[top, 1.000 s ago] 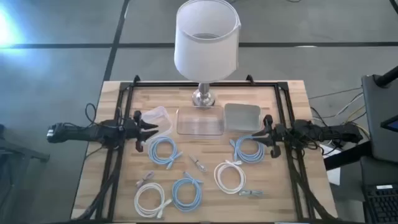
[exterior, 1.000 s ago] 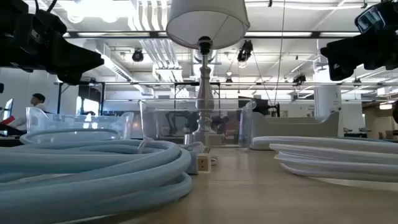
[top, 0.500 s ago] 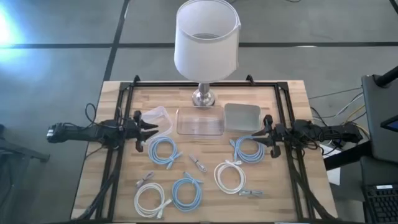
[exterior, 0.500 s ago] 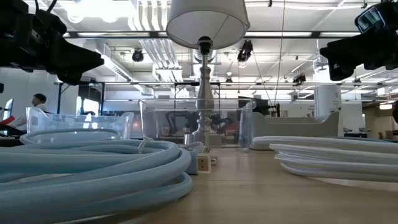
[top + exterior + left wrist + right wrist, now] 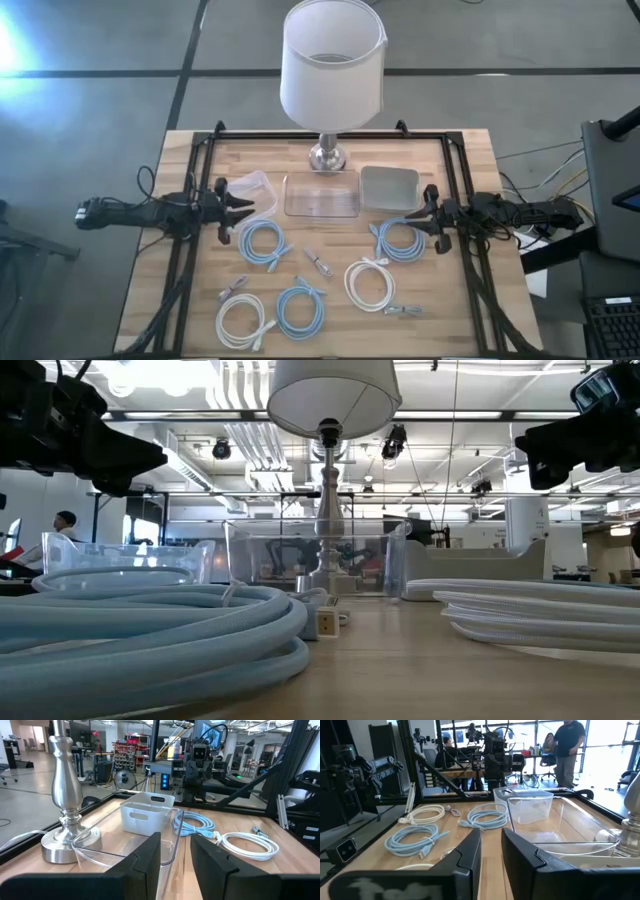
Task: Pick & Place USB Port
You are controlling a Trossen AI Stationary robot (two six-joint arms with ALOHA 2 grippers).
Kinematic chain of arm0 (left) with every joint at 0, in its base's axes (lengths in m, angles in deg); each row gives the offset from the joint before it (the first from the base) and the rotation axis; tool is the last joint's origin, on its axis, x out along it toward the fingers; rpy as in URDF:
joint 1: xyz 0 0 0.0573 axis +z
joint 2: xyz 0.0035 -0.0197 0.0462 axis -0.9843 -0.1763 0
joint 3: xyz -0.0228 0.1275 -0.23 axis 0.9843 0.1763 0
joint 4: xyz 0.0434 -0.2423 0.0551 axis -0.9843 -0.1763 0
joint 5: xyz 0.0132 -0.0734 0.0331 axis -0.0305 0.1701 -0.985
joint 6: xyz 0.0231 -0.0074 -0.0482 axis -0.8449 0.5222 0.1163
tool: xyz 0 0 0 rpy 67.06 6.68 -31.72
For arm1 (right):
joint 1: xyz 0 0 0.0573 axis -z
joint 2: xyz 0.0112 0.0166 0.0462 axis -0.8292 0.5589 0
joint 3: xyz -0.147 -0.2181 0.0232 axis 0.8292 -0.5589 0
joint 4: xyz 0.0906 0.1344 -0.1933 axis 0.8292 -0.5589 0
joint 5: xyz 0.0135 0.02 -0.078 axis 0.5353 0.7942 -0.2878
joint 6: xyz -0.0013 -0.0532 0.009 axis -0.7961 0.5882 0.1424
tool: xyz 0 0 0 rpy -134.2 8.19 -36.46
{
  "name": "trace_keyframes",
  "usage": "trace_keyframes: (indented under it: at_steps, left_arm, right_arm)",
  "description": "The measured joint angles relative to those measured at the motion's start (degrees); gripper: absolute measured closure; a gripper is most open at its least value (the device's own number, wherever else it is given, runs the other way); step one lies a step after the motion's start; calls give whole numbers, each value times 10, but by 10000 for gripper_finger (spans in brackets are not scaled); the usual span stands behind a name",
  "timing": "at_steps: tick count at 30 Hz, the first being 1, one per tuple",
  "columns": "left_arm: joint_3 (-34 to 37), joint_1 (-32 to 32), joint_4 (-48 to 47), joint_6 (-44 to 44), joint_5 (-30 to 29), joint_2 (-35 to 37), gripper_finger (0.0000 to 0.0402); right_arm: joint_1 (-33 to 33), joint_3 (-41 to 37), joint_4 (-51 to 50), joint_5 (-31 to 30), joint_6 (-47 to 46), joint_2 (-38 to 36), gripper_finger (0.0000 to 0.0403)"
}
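Note:
Several coiled cables lie flat on the wooden table: light blue coils (image 5: 265,243) (image 5: 400,240) (image 5: 302,310) and white coils (image 5: 243,320) (image 5: 370,283). A small loose connector piece (image 5: 318,263) lies between them at the table's middle. In the low view, a cable's pale plug end (image 5: 326,622) rests on the tabletop. My left gripper (image 5: 246,210) hovers at the table's left side and my right gripper (image 5: 414,215) at its right, both pointing inward. Each is open by a narrow gap and empty, as both wrist views show (image 5: 175,855) (image 5: 491,850).
A lamp (image 5: 332,60) stands on its metal base (image 5: 327,155) at the far middle. A clear bin (image 5: 322,195), a small clear tub (image 5: 250,188) and a grey tray (image 5: 389,187) stand in a row before it. A black frame (image 5: 200,150) runs along the table's edges. People show beyond the table.

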Motion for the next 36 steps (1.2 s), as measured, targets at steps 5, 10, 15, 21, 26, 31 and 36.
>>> trace_keyframes:
  at_steps: [5, 10, 15, 21, 26, 31, 36]
  left_arm:
    - [0, 0, 0, 0, 0, 0, 291]
    - [0, 0, 0, 0, 0, 0, 291]
    - [0, 0, 0, 0, 0, 0, 291]
    - [0, 0, 0, 0, 0, 0, 291]
    - [0, 0, 0, 0, 0, 0, 291]
    - [0, 0, 0, 0, 0, 0, 291]
    - [0, 0, 0, 0, 0, 0, 291]
  right_arm:
    - [0, 0, 0, 0, 0, 0, 320]
    - [0, 0, 0, 0, 0, 0, 317]
    - [0, 0, 0, 0, 1, 0, 325]
    - [0, 0, 0, 0, 1, 0, 335]
    - [0, 0, 0, 0, 1, 0, 330]
    - [0, 0, 0, 0, 1, 0, 322]
    - [0, 0, 0, 0, 0, 0, 316]
